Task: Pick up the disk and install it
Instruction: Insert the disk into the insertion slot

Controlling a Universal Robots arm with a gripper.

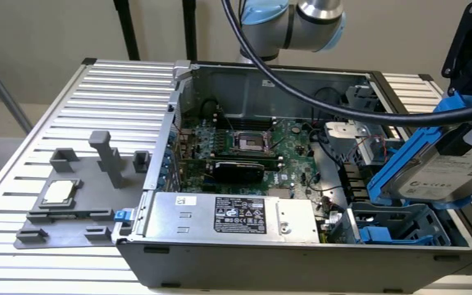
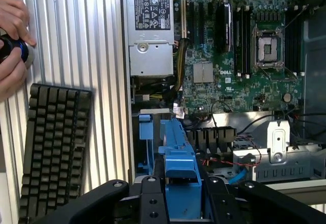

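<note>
blue-framed disk (image 1: pixel 439 175) hangs steeply tilted, long axis roughly diagonal, label outward, lower end above the case's drive bay (image 1: pixel 388 235); gripper (image 2: pixel 182 196) pinches its upper end.

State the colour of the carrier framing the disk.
The carrier is bright blue; best in the exterior view.

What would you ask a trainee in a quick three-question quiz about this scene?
1. What does the gripper hold? A) the disk B) a screwdriver C) a small silver chip
2. True or false: the disk lies flat on the table.
3. Fill in: on the table beside the computer case lies a black ____.

Key: 1 A. 2 False: the gripper holds it tilted in the air at the open case. 3 keyboard.
</note>
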